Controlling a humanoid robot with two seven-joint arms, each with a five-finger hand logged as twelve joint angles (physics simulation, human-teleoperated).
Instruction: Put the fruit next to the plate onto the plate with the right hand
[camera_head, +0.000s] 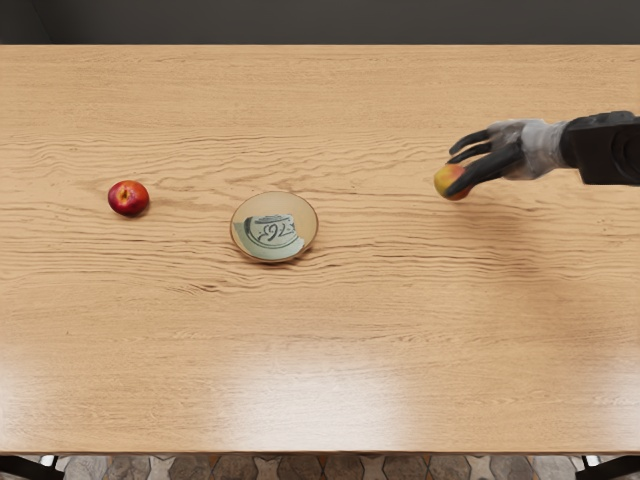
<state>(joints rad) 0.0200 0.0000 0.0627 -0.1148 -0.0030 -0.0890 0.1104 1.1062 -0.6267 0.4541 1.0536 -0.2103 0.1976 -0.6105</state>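
Light wood table (420, 330), heavy grain, glossy glare patches toward the front edge. Dark wall (320, 20) as a strip along the top. Stone-pattern floor (300, 468) showing as a thin band at the bottom, with dark table legs cut off at both corners.

Small plate (274, 227) near centre, brown rim, blue-grey drawing inside. Red apple (128, 197) on the wood, well left of the plate. Orange-yellow fruit (447, 184) well right of the plate, apart from it; resting on the table or just lifted, can't tell.

Right hand (505, 150) over that fruit, arm coming in from the right edge and cut off there. Fingers (470, 143) stretched out and spread apart, not curled around anything. One dark finger crossing the fruit's top, hiding part of it. Touching or not, unclear. Kind of fruit too small to make out.
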